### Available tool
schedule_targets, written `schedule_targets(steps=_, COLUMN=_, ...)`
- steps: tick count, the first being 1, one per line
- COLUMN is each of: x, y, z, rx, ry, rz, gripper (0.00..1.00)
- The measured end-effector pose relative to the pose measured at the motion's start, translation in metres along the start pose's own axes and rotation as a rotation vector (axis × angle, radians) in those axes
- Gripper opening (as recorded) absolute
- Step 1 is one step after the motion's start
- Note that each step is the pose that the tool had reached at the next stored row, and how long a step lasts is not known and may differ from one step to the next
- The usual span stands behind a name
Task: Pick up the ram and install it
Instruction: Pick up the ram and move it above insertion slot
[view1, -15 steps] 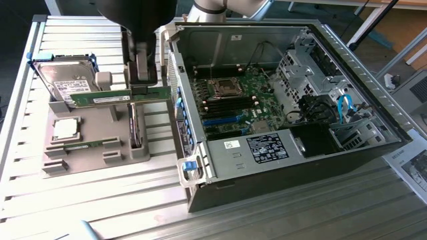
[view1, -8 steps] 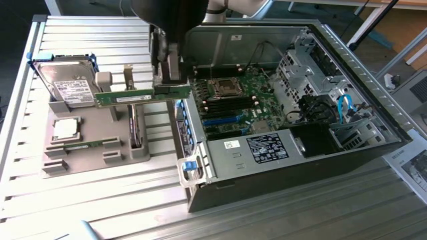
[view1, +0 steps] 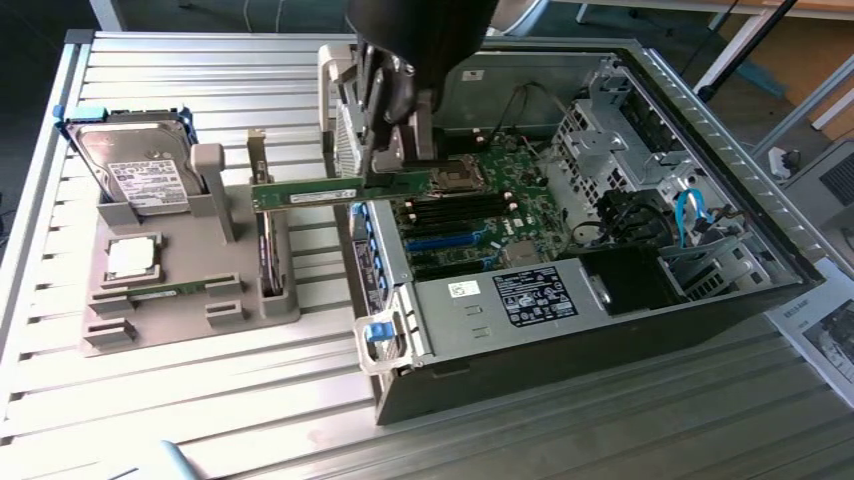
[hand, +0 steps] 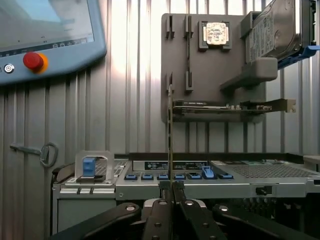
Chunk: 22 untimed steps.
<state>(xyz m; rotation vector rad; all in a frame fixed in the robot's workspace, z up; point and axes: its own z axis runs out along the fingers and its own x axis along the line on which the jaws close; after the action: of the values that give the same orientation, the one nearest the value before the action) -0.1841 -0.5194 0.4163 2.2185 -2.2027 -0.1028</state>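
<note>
1. Fingers (hand: 160, 215) are clamping the ram (view1: 310, 194) near its middle.
2. Ram is hanging level, spanning from the grey holder (view1: 160, 310) to the open computer case (view1: 561, 340).
3. Judgement: aligning it parallel with the memory slots (view1: 461, 210) is mattering most; pressing evenly.

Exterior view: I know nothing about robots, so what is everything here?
ram: two, green, one held level above the case's wall, one in tray
hard drive: one, silver, upright in tray
processor: one, silver, flat in tray
card: one, dark, on edge in tray
tray: one, grey, on table
case: one, dark, open, on table
motherboard: one, green, inside case
table: one, silver slats
pendant: one, grey, red button, on table
gripper: one, black, shut on ram
</note>
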Motion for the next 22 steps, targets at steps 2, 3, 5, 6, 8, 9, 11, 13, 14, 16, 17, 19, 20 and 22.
schedule_targets(steps=2, x=0.001, y=-0.013, z=-0.0008, rx=-0.0003, ry=0.0, rz=0.0, gripper=0.12)
schedule_targets(steps=3, x=0.002, y=-0.0178, z=-0.0011, rx=-0.0005, ry=0.0, rz=0.0, gripper=0.12)
schedule_targets(steps=5, x=0.002, y=-0.0246, z=-0.0016, rx=-0.0007, ry=0.0, rz=0.0, gripper=0.12)
schedule_targets(steps=6, x=0.003, y=-0.0283, z=-0.0018, rx=-0.0009, ry=0.0001, rz=0.0, gripper=0.12)
schedule_targets(steps=8, x=0.003, y=-0.0372, z=-0.0023, rx=-0.0011, ry=0.0, rz=0.0, gripper=0.12)
schedule_targets(steps=9, x=0.004, y=-0.0421, z=-0.0026, rx=-0.0012, ry=0.0, rz=0.0, gripper=0.12)
schedule_targets(steps=11, x=0.004, y=-0.0487, z=-0.003, rx=-0.0013, ry=0.0, rz=0.0, gripper=0.12)
schedule_targets(steps=13, x=0.005, y=-0.0553, z=-0.0034, rx=-0.0015, ry=0.0, rz=0.0, gripper=0.12)
schedule_targets(steps=14, x=0.006, y=-0.0616, z=-0.0038, rx=-0.0016, ry=0.0, rz=0.0, gripper=0.12)
schedule_targets(steps=16, x=0.006, y=-0.0686, z=-0.0042, rx=-0.0018, ry=0.0, rz=0.0, gripper=0.12)
schedule_targets(steps=17, x=0.007, y=-0.0734, z=-0.0045, rx=-0.0019, ry=0.0, rz=0.0, gripper=0.12)
schedule_targets(steps=19, x=0.007, y=-0.0805, z=-0.0049, rx=-0.0021, ry=0.0, rz=0.0, gripper=0.12)
schedule_targets(steps=20, x=0.007, y=-0.0839, z=-0.0051, rx=-0.0022, ry=0.0, rz=0.0, gripper=0.12)
schedule_targets(steps=22, x=0.008, y=-0.0908, z=-0.0055, rx=-0.0024, ry=0.0, rz=0.0, gripper=0.12)
